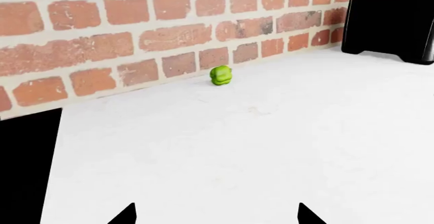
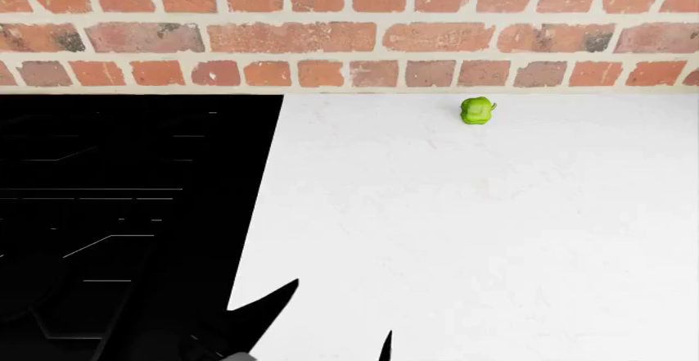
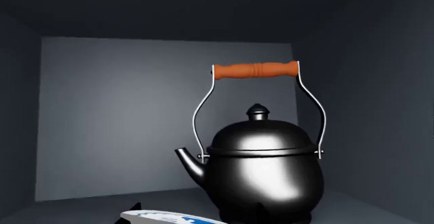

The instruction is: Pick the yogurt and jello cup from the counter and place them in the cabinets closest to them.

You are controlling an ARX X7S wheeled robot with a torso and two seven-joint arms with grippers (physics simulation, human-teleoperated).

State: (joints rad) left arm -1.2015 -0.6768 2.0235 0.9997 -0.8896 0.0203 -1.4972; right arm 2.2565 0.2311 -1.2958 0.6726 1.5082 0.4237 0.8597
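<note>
A green bell pepper sits on the white worktop (image 2: 470, 230) close to the brick wall (image 2: 349, 25), alone, with bare surface all round it. In the left wrist view the same green pepper (image 1: 221, 75) stands just in front of the wall's base, too small to show which way up it is.

The left gripper (image 1: 215, 215) shows only as two dark fingertips (image 1: 124, 216) at the picture's edge, spread wide apart with nothing between them, well short of the pepper. In the head view the same gripper (image 2: 327, 328) appears as black spikes low in the frame, the rest of the arm cut off.

A black stovetop (image 2: 120, 222) fills the left of the head view, its details nearly lost in the dark. A black appliance (image 1: 393, 26) stands at the far corner of the worktop in the left wrist view, partly cut off — what it is cannot be told.

The right wrist view looks into a dim cabinet (image 3: 101, 117) where a shiny black kettle (image 3: 261, 170) with an orange handle stands. At the lower edge, the yogurt (image 3: 169, 217) shows only as a sliver of white rim with blue marks, just beside the kettle — most of it is cut off. The right gripper itself is barely visible, so I cannot tell whether it grips the yogurt or has let go
</note>
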